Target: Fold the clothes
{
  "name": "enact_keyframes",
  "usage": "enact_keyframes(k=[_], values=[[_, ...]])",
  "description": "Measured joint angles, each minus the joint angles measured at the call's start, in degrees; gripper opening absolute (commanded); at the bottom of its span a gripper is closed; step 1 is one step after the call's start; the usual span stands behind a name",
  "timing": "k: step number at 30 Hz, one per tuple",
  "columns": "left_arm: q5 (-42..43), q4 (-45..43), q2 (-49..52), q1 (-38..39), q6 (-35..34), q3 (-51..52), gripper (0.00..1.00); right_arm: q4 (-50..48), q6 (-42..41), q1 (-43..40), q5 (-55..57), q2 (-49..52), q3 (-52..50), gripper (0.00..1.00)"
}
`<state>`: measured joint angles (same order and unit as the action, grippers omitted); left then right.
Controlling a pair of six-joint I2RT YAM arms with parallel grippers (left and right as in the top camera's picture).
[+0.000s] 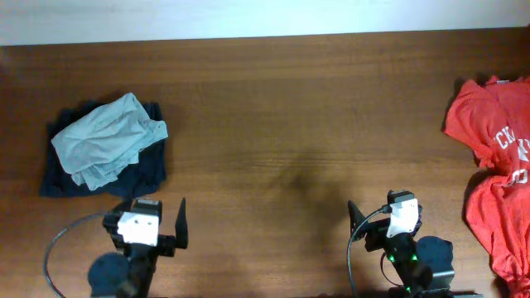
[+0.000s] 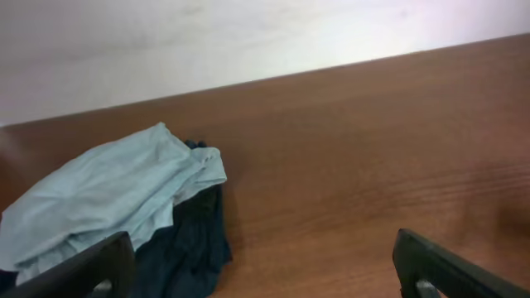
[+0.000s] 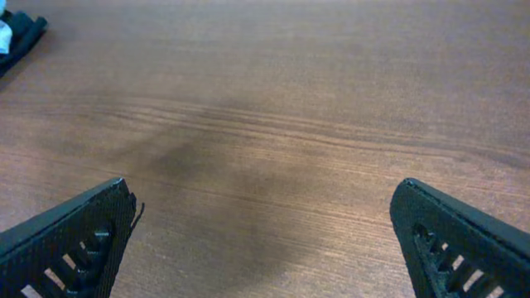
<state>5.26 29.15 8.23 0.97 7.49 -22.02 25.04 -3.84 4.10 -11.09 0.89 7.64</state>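
Note:
A crumpled pale grey-blue T-shirt (image 1: 108,141) lies on top of a dark navy one (image 1: 153,172) at the left of the table. The left wrist view shows the same pale shirt (image 2: 108,194) and navy cloth (image 2: 192,240) ahead and to the left. Red T-shirts with white lettering (image 1: 497,132) lie bunched at the right edge. My left gripper (image 1: 147,217) hovers open just in front of the pile, with nothing between its fingers (image 2: 447,265). My right gripper (image 1: 387,213) is open over bare wood, and its fingers (image 3: 464,240) hold nothing.
The brown wooden table (image 1: 281,124) stretches between the two heaps. A pale wall runs along its far edge (image 2: 248,41). A corner of the navy cloth (image 3: 21,37) shows at the top left of the right wrist view.

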Motion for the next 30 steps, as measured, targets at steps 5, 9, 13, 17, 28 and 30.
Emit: enact_keyframes(k=[5,9,13,17,28,30], values=[[0.00,-0.13,-6.51,0.04,0.00,5.03,0.99,0.00,0.00,0.00,0.00,0.00,0.00,0.99],[0.00,-0.31,-7.28,0.48,0.00,7.48,0.99,-0.02,0.00,0.00,0.00,0.00,0.00,0.99],[-0.09,-3.41,-7.34,0.59,0.00,10.34,0.99,0.00,0.00,0.00,-0.02,0.00,0.00,0.99],[-0.17,-8.96,-7.37,0.59,-0.02,14.80,0.99,0.00,0.02,0.00,0.00,0.00,0.00,0.99],[-0.17,-9.25,-7.34,0.59,-0.02,15.56,0.99,0.00,0.02,0.00,0.00,0.00,0.00,0.99],[-0.17,-9.25,-7.34,0.59,-0.02,15.56,0.99,0.00,0.04,0.00,0.00,0.00,0.00,0.99]])
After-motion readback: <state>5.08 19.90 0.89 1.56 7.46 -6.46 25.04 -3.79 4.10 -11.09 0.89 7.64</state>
